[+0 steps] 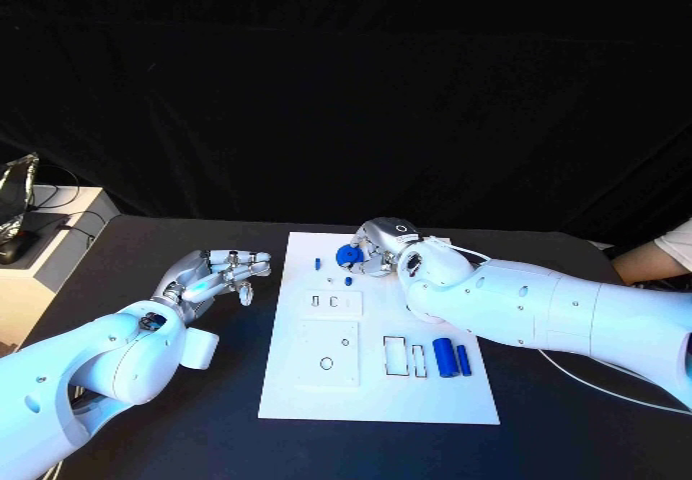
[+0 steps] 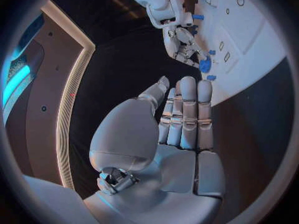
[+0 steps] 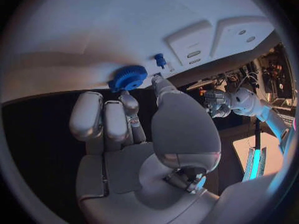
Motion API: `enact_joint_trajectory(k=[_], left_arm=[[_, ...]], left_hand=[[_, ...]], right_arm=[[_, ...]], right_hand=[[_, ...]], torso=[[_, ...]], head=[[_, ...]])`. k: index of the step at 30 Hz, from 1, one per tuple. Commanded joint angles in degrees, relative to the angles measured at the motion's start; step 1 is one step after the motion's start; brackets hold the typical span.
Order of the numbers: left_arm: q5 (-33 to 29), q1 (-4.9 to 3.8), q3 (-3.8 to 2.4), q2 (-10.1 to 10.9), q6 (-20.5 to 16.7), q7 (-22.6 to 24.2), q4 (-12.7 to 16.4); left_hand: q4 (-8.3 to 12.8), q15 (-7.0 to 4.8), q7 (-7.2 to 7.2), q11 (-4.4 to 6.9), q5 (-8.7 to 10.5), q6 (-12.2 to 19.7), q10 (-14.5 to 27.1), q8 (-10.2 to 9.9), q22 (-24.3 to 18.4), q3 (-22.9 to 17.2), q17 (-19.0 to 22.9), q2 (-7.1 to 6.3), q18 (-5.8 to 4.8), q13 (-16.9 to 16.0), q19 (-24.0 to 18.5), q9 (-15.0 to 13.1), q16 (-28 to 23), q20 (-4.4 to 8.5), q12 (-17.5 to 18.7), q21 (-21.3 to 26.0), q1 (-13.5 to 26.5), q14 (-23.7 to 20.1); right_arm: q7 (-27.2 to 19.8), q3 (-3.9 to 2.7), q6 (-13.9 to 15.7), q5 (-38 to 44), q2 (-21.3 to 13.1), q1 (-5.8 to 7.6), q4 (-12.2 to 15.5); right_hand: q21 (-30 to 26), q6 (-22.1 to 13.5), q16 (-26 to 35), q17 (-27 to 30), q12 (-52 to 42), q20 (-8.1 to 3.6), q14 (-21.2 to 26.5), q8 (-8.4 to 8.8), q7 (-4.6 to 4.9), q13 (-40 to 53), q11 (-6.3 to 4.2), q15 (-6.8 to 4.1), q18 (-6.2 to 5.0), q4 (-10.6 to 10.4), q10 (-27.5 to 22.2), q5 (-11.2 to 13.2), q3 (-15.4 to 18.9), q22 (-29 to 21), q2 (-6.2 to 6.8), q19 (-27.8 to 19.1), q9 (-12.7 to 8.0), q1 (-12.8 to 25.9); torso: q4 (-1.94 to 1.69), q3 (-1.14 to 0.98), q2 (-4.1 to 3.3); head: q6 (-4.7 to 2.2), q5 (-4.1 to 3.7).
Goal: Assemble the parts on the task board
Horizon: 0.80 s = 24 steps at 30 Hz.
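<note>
Blue gear [image 1: 348, 256] sits at our right hand [image 1: 387, 246] fingertips; its underside is hidden. Left hand [image 1: 216, 277] is open, empty.

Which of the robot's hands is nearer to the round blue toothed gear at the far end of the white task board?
Right. The right hand has its fingertips at the blue gear, seemingly touching it. The left hand hovers over the black table, off the white task board's left edge.

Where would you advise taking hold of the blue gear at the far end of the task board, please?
Probably by the toothed rim of the blue gear, from above: it seems to lie flat on the task board, and the right hand already has its fingers there.
</note>
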<state>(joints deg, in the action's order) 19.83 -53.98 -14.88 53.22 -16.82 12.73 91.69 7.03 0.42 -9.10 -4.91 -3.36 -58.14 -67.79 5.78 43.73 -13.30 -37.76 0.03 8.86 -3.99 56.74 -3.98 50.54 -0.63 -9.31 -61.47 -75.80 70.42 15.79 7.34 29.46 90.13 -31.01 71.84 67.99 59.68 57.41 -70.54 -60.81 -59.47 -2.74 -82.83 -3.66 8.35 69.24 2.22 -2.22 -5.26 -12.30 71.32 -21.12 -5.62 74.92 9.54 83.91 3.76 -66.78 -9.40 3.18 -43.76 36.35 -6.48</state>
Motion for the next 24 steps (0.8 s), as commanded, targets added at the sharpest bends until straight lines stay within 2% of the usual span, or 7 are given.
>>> enact_joint_trajectory(k=[1,4,6,7,11,20,24], left_arm=[[0.29,0.01,-0.05,-0.08,1.02,0.16,0.03],[0.29,0.01,-0.05,-0.11,1.0,0.16,-0.01],[0.29,0.01,-0.05,-0.11,0.99,0.16,-0.03],[0.29,0.01,-0.05,-0.12,0.99,0.16,-0.05],[0.3,0.01,-0.05,-0.15,1.0,0.16,-0.11],[0.3,0.02,-0.05,-0.19,1.03,0.16,-0.22],[0.3,0.03,-0.05,-0.23,1.01,0.24,-0.28]], left_hand=[[0.08,-0.01,-0.14,0.03,0.26,0.07,0.5,0.14,0.03,-0.33,-0.02,0.08,1.25,0.05,0.19,-0.01,0.2,0.01,0.2,0.17,0.4,-0.25],[0.08,-0.01,-0.14,0.03,0.26,0.07,0.5,0.14,0.03,-0.33,-0.02,0.08,1.25,0.05,0.19,-0.01,0.2,0.01,0.2,0.17,0.4,-0.25],[0.08,-0.01,-0.14,0.03,0.26,0.07,0.5,0.14,0.03,-0.33,-0.02,0.08,1.25,0.05,0.19,-0.01,0.2,0.01,0.2,0.17,0.4,-0.25],[0.08,-0.01,-0.14,0.03,0.26,0.07,0.5,0.14,0.03,-0.33,-0.02,0.08,1.25,0.05,0.19,-0.01,0.2,0.01,0.2,0.17,0.4,-0.25],[0.12,-0.01,-0.16,0.02,0.26,0.1,0.53,0.14,0.06,-0.41,0.0,0.09,1.26,0.05,0.18,-0.01,0.22,0.01,0.2,0.18,0.38,-0.28],[0.12,-0.01,-0.16,0.02,0.26,0.1,0.53,0.14,0.06,-0.41,0.0,0.09,1.26,0.05,0.18,-0.01,0.22,0.01,0.2,0.18,0.38,-0.28],[0.12,-0.01,-0.16,0.02,0.26,0.1,0.53,0.14,0.06,-0.41,0.0,0.09,1.26,0.05,0.18,-0.01,0.22,0.01,0.2,0.18,0.38,-0.28]], right_arm=[[-1.05,0.01,-2.74,-0.94,-0.13,-0.01,0.01],[-1.22,0.01,-3.47,-1.35,-0.26,-0.01,-0.03],[-1.29,0.01,-3.76,-1.63,-0.35,-0.01,-0.08],[-1.3,0.01,-3.86,-1.75,-0.39,-0.01,-0.11],[-1.17,0.01,-3.89,-1.96,-0.54,-0.01,-0.22],[-0.85,0.01,-3.23,-1.71,-1.51,-0.02,0.55],[-2.55,0.0,1.23,-2.52,-3.3,-0.04,2.44]], right_hand=[[0.46,0.86,-0.33,-0.13,-0.41,-0.25,-0.14,0.0,-0.13,0.26,-0.29,-0.14,-0.89,1.75,0.32,-1.48,0.01,8.14,-1.77,3.79,0.12,0.32],[0.65,1.45,-0.35,-0.19,-0.61,-0.39,-0.16,0.0,-0.22,0.52,-0.48,-0.34,-0.81,3.87,0.5,-7.15,-0.58,8.17,-5.18,3.79,0.1,-0.33],[0.78,1.73,-0.33,-0.22,-0.63,-0.57,-0.17,0.07,-0.22,0.72,-0.71,-0.6,-0.72,5.93,0.4,-6.72,-3.61,8.19,-8.69,3.77,0.0,-1.53],[0.84,1.65,-0.31,-0.24,-0.55,-0.73,-0.17,0.02,-0.08,0.85,-0.72,-0.76,-0.66,6.41,0.07,-4.28,-8.09,8.2,-8.75,3.76,-0.01,-1.83],[0.87,1.61,-0.28,-0.36,-0.79,-0.81,-0.19,-0.1,0.19,1.32,-0.69,-0.65,-0.57,9.55,0.14,-5.82,-23.9,8.18,-6.25,3.69,0.05,3.08],[1.09,1.33,-0.37,-0.51,-0.81,-0.7,-0.23,0.07,0.18,1.44,-0.77,-0.54,-0.64,11.44,0.3,-6.46,-24.34,8.21,-5.54,3.73,0.0,5.56],[0.95,1.49,-0.28,-0.39,-0.75,-0.68,-0.2,0.04,0.11,1.39,-0.79,-0.56,-0.68,12.0,0.33,-6.25,-23.71,8.17,-4.75,3.71,0.02,5.34]], torso=[[0.04,-0.02,0.01],[-0.01,0.0,0.05],[-0.02,0.0,0.05],[-0.02,0.0,0.05],[0.01,-0.02,0.07],[-0.05,-0.02,0.09],[-0.08,0.02,0.12]], head=[[-0.02,-0.02],[0.05,0.01],[0.04,0.01],[0.04,0.01],[0.0,0.04],[-0.14,0.01],[-0.29,0.04]])
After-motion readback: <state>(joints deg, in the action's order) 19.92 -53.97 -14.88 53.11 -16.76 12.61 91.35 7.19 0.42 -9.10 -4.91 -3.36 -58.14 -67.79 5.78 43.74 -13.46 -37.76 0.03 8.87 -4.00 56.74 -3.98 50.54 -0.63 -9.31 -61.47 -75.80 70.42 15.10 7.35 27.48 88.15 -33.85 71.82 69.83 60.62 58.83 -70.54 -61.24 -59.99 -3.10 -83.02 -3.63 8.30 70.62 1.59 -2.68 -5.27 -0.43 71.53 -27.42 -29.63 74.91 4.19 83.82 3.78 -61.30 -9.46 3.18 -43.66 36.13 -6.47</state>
